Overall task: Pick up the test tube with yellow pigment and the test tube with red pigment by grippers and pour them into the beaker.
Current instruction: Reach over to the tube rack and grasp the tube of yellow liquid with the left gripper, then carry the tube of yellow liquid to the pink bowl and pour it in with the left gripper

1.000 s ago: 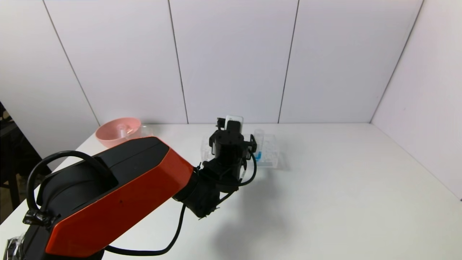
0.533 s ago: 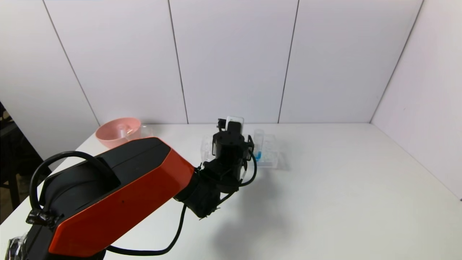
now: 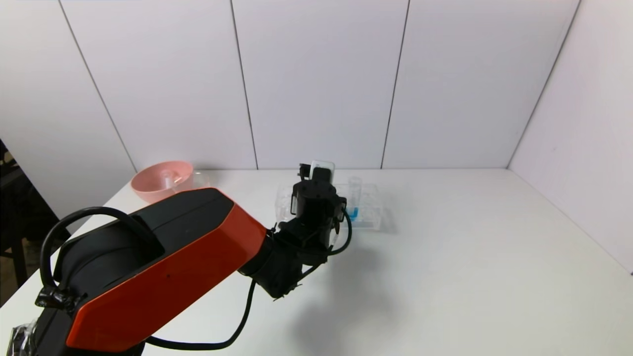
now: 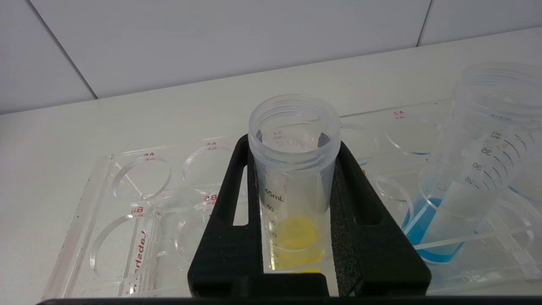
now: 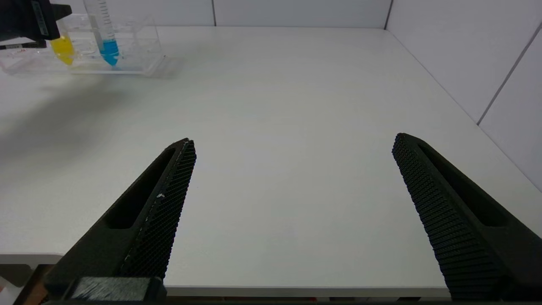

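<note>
The light is bright and even. The left arm (image 3: 163,262) throws a soft grey shadow on the white table (image 3: 470,257). Most things look sharp. The near blue tube (image 4: 474,169) looks a bit blurry.

A lab bench: clear tube rack (image 4: 127,203) with graduated tubes, white table (image 3: 470,257), panelled walls.

Head view: left claw (image 3: 316,190) hides yellow tube & rack's middle (image 3: 368,207); beaker partly behind left arm

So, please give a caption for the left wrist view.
Left claw shut on the yellow tube in the rack.
</note>
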